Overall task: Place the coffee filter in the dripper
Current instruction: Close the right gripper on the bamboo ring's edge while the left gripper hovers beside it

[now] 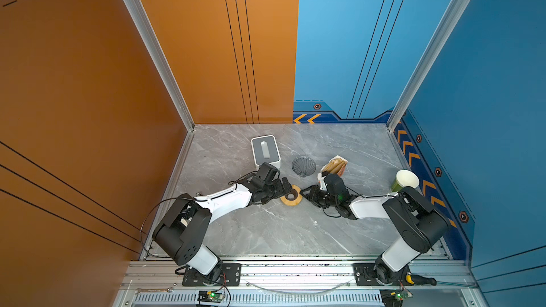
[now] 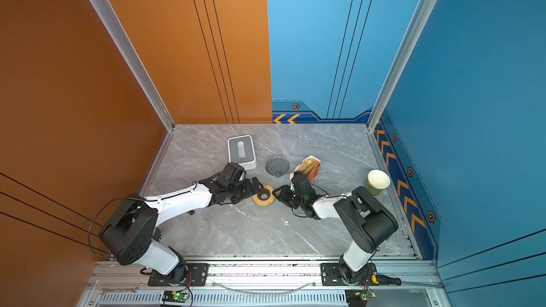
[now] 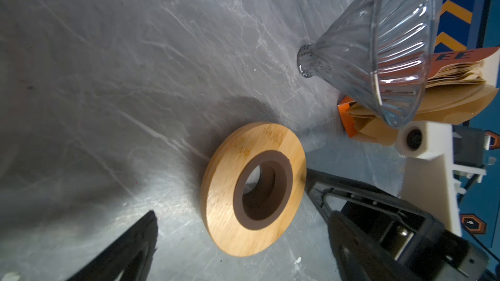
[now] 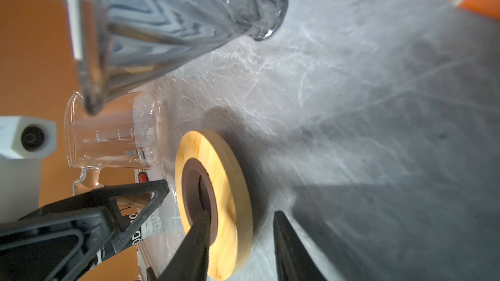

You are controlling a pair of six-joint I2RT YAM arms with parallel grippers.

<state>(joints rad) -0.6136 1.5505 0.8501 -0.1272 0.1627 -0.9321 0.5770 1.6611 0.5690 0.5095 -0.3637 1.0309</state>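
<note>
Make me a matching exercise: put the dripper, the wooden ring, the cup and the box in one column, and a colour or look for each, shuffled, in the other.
Things
A. dripper
B. wooden ring
C. cup
D. box

Looks
1. green outside, pale inside
2. tan, with a brown-lined hole in the middle
3. dark, see-through, ribbed
4. white, with a grey top

Pairs: A-3, B-2, C-1, D-4
</note>
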